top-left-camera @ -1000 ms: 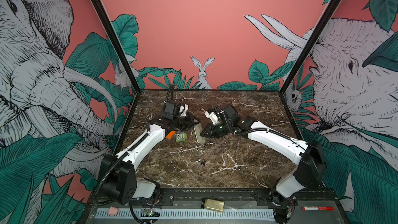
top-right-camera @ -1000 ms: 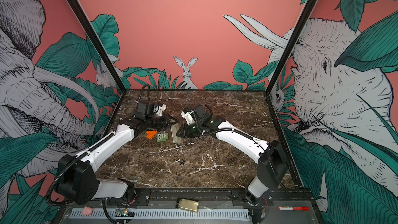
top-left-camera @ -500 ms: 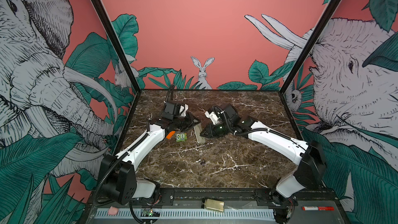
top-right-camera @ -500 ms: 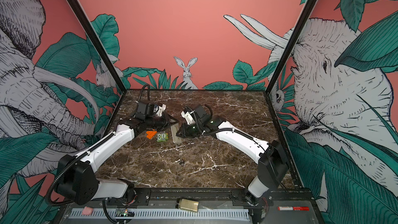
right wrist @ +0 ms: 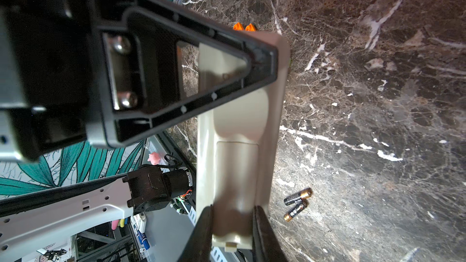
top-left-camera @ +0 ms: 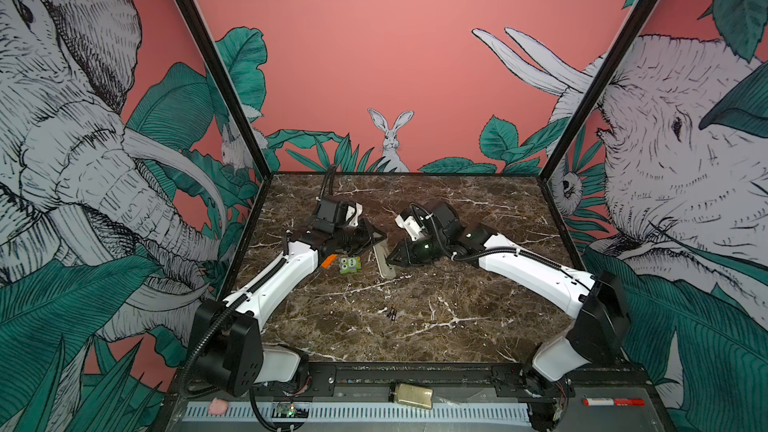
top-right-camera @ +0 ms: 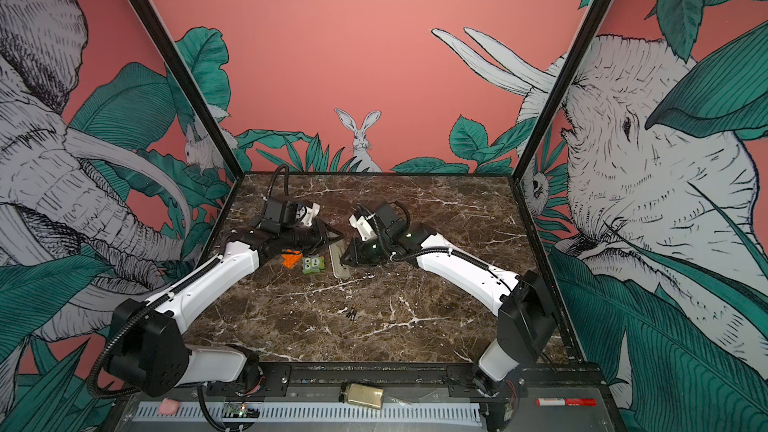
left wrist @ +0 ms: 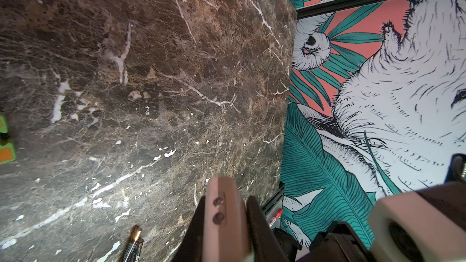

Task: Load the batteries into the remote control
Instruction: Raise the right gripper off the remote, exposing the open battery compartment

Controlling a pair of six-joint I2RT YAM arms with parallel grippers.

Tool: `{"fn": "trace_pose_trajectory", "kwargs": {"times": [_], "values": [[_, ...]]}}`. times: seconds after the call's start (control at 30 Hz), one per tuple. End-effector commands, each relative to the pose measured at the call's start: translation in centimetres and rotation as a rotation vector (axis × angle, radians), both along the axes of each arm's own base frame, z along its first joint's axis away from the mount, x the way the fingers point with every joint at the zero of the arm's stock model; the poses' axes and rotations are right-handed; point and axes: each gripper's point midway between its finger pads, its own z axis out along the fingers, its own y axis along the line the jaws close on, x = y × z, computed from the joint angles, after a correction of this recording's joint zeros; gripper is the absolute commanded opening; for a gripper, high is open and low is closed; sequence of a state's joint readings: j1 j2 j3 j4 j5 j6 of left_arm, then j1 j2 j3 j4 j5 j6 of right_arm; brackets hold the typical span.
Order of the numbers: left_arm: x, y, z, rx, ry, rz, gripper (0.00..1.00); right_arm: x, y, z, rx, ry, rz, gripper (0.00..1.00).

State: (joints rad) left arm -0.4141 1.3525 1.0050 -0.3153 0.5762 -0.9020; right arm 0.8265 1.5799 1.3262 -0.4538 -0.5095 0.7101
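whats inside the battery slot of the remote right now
The remote shows its plain back, and the cover looks shut, so the inside is hidden. Both batteries lie outside it on the table.

remote control (right wrist: 237, 127): beige | batteries (right wrist: 298, 197): black, brassy | table (top-left-camera: 415, 297): brown marble

Both top views look down from high at the front over the whole marble table (top-left-camera: 415, 338) toward the back wall (top-left-camera: 374, 56); each wrist camera sits close by the remote control (right wrist: 237, 147), sharing the batteries (left wrist: 132, 245) beyond.
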Motion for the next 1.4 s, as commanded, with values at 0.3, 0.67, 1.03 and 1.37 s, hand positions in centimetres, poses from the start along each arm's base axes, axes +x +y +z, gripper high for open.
{"fn": "trace_pose_trajectory", "kwargs": {"times": [0.3, 0.67, 1.03, 1.37], "values": [[-0.1, 1.0, -0.5, 0.001, -0.019, 0.035, 0.0, -0.7, 0.4, 2.1, 0.058, -0.063, 0.045, 0.23], [0.3, 1.2, -0.9, -0.002, -0.055, 0.024, 0.0, -0.8, -1.0, -0.1, 0.006, -0.031, 0.014, 0.22], [0.1, 0.1, -1.4, -0.088, -0.196, -0.082, 0.0, -0.1, -3.9, -1.4, -0.06, -0.026, -0.06, 0.22], [0.5, 0.8, -1.9, -0.056, -0.205, -0.055, 0.0, -0.2, -5.4, -2.9, -0.145, -0.032, -0.058, 0.33]]}}
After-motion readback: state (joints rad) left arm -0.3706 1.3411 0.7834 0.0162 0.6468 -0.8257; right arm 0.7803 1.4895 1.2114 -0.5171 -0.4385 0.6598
